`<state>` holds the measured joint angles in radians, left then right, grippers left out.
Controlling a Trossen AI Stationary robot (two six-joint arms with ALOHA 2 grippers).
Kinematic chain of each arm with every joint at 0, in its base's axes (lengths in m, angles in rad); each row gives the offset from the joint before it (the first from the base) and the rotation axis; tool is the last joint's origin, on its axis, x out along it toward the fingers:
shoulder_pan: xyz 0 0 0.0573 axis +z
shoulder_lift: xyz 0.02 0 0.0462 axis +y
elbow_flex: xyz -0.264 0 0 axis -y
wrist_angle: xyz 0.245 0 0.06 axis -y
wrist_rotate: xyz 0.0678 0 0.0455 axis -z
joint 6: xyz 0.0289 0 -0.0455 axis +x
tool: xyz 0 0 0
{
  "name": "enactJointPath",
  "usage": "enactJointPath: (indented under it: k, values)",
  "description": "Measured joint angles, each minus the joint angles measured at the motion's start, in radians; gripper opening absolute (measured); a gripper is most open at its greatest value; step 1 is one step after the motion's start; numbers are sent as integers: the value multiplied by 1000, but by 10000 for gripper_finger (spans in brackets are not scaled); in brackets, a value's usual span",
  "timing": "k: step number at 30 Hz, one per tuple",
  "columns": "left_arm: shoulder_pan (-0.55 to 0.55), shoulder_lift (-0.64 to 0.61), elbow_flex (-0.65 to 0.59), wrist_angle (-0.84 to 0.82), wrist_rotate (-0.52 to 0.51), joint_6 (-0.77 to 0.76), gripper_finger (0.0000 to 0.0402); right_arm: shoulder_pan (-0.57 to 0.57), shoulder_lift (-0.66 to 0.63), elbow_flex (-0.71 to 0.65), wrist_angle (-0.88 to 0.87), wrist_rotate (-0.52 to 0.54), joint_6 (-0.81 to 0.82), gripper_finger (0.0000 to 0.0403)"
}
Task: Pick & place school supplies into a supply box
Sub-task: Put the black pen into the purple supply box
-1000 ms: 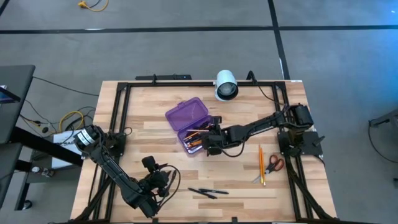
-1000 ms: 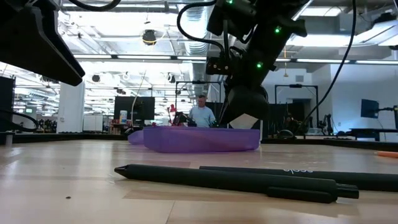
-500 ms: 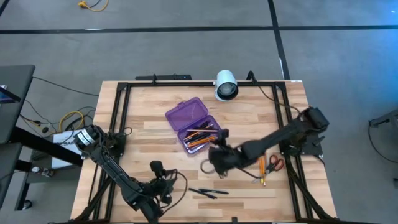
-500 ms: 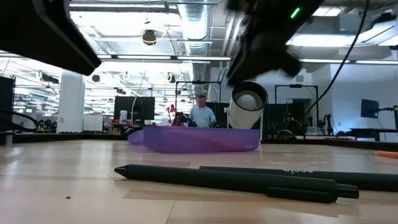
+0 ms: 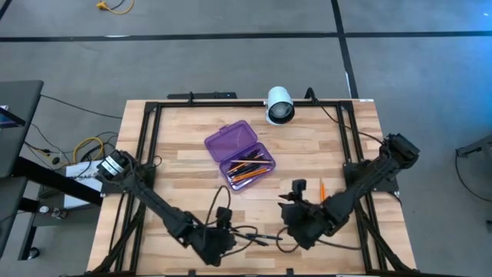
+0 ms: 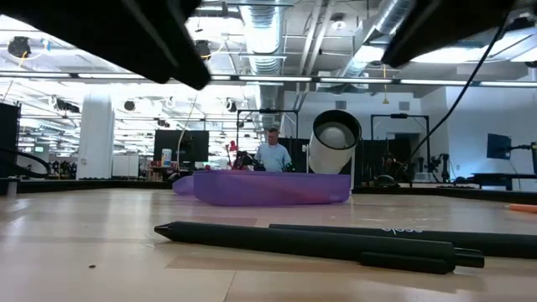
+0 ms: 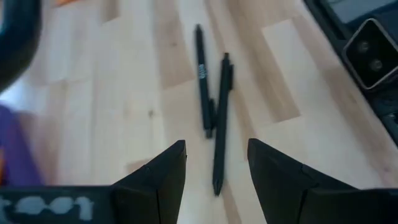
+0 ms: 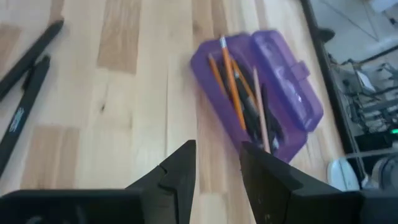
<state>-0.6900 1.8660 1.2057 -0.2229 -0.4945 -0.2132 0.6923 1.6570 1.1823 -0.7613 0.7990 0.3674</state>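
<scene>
Two grippers, both empty with fingers parted. Left gripper [image 7: 216,163] hangs over the near edge of the table [image 5: 192,165], jaws spread with a clear gap between them; just ahead of its fingertips [image 7: 168,163] lie two black pens [image 7: 212,115] on the bare wood, side by side and touching around mid-length, one a bit farther out than the other. High view puts the same gripper [image 5: 217,240] right beside those pens [image 5: 257,239]. Low view shows the pens [image 6: 319,239] flat on the table close to the camera.

Right gripper [image 8: 218,163] also holds nothing, fingers apart with a narrower gap. Ahead of it sits the purple supply box [image 8: 258,93], lid open, with orange pencils [image 8: 227,78] and dark pens lying inside its tray. Off to one side of this gripper are the same two pens [image 8: 25,93]. High view: right gripper [image 5: 296,219] near the table's front, the box [image 5: 240,154] well apart from it toward the table's middle, a short bit of orange pencil [image 5: 322,189] showing just beside the right arm. White camera cylinder [image 5: 279,105] stands beyond the box at the far edge.
</scene>
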Motion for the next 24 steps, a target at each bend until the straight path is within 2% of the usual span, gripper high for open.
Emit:
enactJointPath:
  k: [4, 8, 12, 15, 24]
  values:
    - [58, 0, 0, 24, 127, 47, 164, 45, -2, -28, -31, 21, 110, 118]
    - [105, 25, -1, 59, 211, 95, 164, 94, -2, -54, -56, 55, 211, 118]
    - [141, 92, 4, 109, 312, 113, 164, 132, 0, -66, -79, 74, 284, 118]
    - [150, 137, 14, 101, 322, 113, 164, 162, -1, -66, -92, 100, 313, 118]
    - [155, 151, 17, 62, 307, 90, 159, 191, -1, -66, -99, 124, 342, 118]
